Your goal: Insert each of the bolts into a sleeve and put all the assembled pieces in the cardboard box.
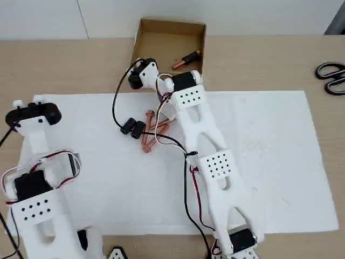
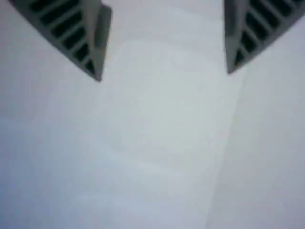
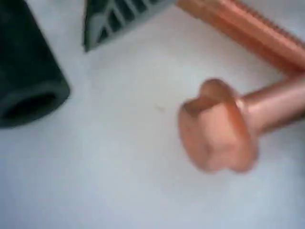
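**Left open over paper, right by the loose bolts**

High view: loose bolts [image 1: 152,129] and black sleeves [image 1: 133,127] lie on white paper [image 1: 269,151] just on the arm-base side of the right gripper [image 1: 144,75]. The cardboard box [image 1: 141,40], just beyond it, holds one assembled piece [image 1: 187,58]. Right wrist cam adds a close-up of a bolt head [image 3: 217,126] and a sleeve mouth [image 3: 26,95]. Its grip state can't be told. Over bare paper, well away from the parts, the left gripper [image 2: 164,74] has its jaws wide apart, w/ nothing held.

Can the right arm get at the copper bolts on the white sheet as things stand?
Probably yes: the right gripper hangs just over the copper bolts, the nearest bolt head lies uncovered, and the black cylindrical sleeve sits apart.
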Tool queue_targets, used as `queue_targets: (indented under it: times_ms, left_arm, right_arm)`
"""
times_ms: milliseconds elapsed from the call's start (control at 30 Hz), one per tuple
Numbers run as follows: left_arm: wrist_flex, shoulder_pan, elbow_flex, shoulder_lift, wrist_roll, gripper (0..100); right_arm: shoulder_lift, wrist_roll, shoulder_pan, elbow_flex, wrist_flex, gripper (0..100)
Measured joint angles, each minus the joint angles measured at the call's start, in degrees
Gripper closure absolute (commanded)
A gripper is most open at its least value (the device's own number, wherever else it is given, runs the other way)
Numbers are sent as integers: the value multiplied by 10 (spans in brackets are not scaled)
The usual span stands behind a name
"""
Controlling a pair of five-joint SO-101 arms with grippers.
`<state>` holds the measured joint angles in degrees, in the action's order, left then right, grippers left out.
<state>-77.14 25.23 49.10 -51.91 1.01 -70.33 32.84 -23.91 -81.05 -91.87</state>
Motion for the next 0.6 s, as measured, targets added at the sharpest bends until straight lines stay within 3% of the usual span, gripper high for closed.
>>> queue_targets:
  times_ms: [233, 433, 600]
  left_arm:
    - [0, 0, 0, 0, 0, 840]
    - [0, 0, 0, 0, 0, 840]
    - [0, 0, 0, 0, 0, 840]
  right_arm:
    - [-5, 0, 0, -1, 0, 796]
    - [-5, 0, 0, -1, 0, 885]
    - [-5, 0, -2, -2, -2, 893]
